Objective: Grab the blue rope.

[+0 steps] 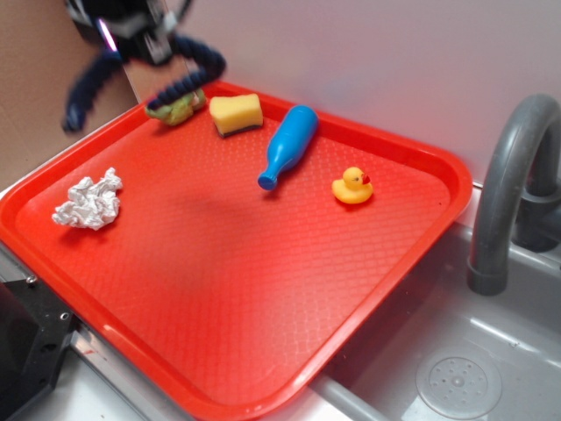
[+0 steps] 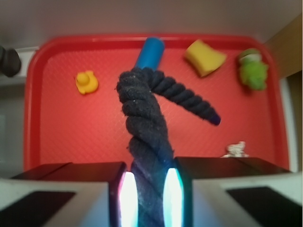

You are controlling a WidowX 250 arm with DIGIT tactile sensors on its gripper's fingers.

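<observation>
Rope (image 2: 147, 137) pinched mid-length between gripper (image 2: 147, 198) pads, ends drooping either side, raised clear above red tray (image 1: 412, 254), grab seemingly done.

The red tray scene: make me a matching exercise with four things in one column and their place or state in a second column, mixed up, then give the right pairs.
Column one:
1. blue rope
2. blue bottle
3. rubber duck
4. crumpled foil

Column two:
A. sits near the tray's left edge in the exterior view
B. lies on its side mid-tray, beside the yellow sponge
C. held off the tray between the fingers, ends dangling
D. stands on the side nearest the faucet

Pairs: 1-C, 2-B, 3-D, 4-A
</observation>
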